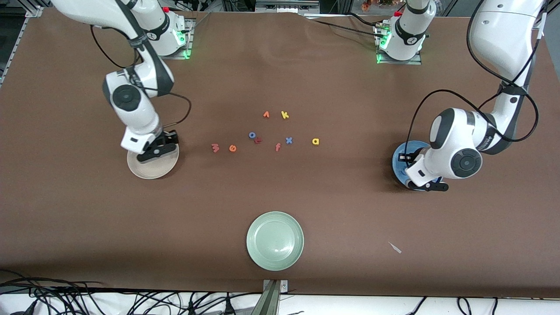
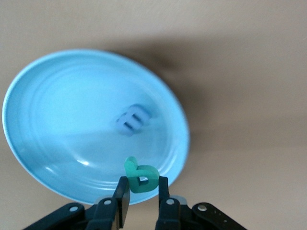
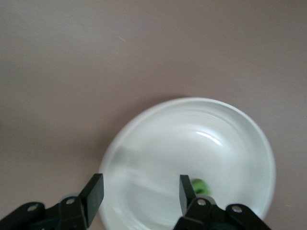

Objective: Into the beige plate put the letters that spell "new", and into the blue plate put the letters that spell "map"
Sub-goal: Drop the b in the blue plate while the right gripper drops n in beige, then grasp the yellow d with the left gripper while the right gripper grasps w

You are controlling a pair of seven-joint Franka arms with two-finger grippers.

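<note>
Green plate [image 1: 274, 240] sits nearest the front camera, at six o'clock on the table, with a white scrap [image 1: 395, 247] at about three o'clock from it. Farther up, at three o'clock on the table, the blue plate [image 1: 400, 159] is mostly hidden under the left arm's wrist in the front view. The left wrist view shows it whole, with a blurred blue m [image 2: 133, 120] lying in its well. The left gripper [image 2: 143, 199] hangs over that plate's rim, its fingers clenched on the teal p [image 2: 141, 176]. At nine o'clock on the table the beige plate [image 1: 151, 168] is partly covered by the right arm. The right gripper [image 3: 139, 194] is over it with fingers spread and nothing between them. The green n [image 3: 201, 186] lies in the plate, half hidden by one finger and too blurred to read its shape. In the middle of the table the loose letters lie apart from one another: w [image 1: 215, 148] and e [image 1: 232, 148] toward nine o'clock, then r [image 1: 258, 140] touching o [image 1: 252, 135], f, x [image 1: 288, 140], and a [image 1: 315, 141] toward three o'clock. Farthest, at twelve o'clock of the group, are v [image 1: 266, 114] and k [image 1: 285, 115].
</note>
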